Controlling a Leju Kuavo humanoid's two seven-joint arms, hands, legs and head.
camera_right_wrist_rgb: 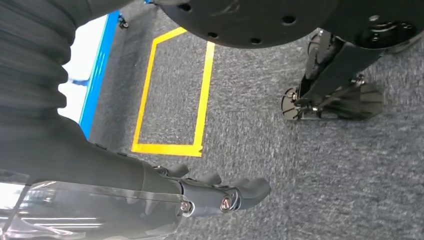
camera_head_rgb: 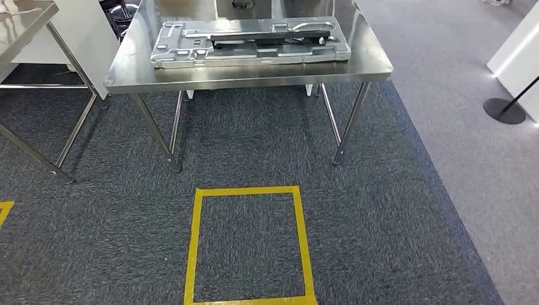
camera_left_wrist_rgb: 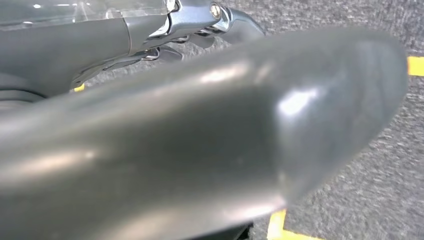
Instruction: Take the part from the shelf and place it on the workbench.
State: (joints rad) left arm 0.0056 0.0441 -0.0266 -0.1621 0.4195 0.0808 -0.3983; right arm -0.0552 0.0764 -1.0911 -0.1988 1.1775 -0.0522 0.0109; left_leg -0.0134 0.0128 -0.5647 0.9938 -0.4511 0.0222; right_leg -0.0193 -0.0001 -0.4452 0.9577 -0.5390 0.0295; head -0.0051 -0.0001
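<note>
Two hands hang low over the carpet, neither holding anything. Left hand: seen from its wrist camera, thick grey thumb blurred across most of the frame, darker fingers stretched out beyond it over the grey carpet; nothing in its grasp, fingers appear loosely extended. Right hand: fingers straight and slightly apart above the carpet, empty. Past it, a yellow taped rectangle on the floor and a blue strip along the carpet's edge.

Head view: steel worktop straight ahead, on thin metal legs. The part, a flat stamped grey metal panel with ribs and cut-outs, lies flat on the worktop, near its front edge, lengthwise across it. A dark bar-like piece rests on top of the panel; detail unclear. Yellow taped square on the carpet in front of the worktop. Second steel table to the left. Black round stand base on the paler floor at right.
</note>
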